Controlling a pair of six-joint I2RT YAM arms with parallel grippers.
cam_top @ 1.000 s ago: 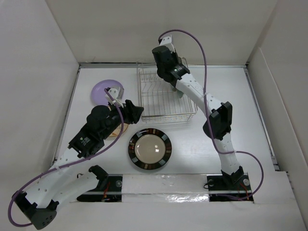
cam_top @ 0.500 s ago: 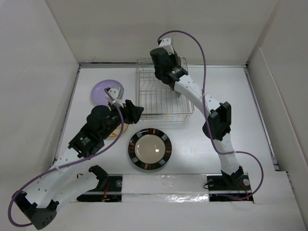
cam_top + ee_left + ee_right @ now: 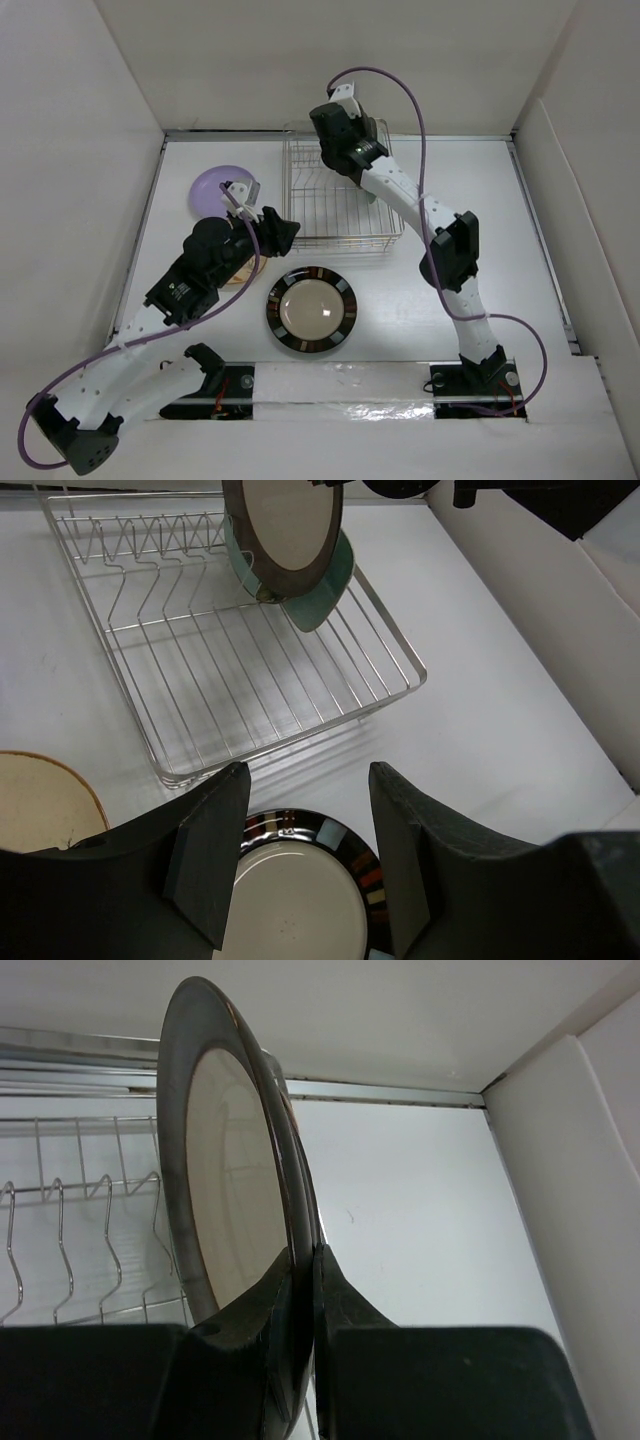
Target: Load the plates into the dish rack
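Two arms up top, Mia: the right arm (image 3: 400,195) stretches over the dish rack (image 3: 330,238), its fingers hidden beneath the wrist from here.

Right, Sam, and the left gripper (image 3: 285,232) hangs at the rack's near left corner, above the black-rimmed plate (image 3: 311,311) lying flat on the table (image 3: 480,200). The lavender plate (image 3: 215,188) sits far left.

On to the left wrist camera, then. Those fingers (image 3: 210,865) stand about half apart with nothing between them, only the black-rimmed plate below.

Beyond them a grey-brown plate (image 3: 285,530) stands on edge at the far side of the rack, right against a pale green plate (image 3: 328,592) leaning in the wires. A tan plate (image 3: 40,800) peeks in at the left.

Does the grey-brown one touch the wires?

Can't tell from this angle.

Right wrist camera now: the right gripper (image 3: 303,1290) is pinched almost closed on the near side rim of that grey-brown plate, one finger on each face.

Plate upright, cream face turned towards the rack's tines at the left, white table beyond.
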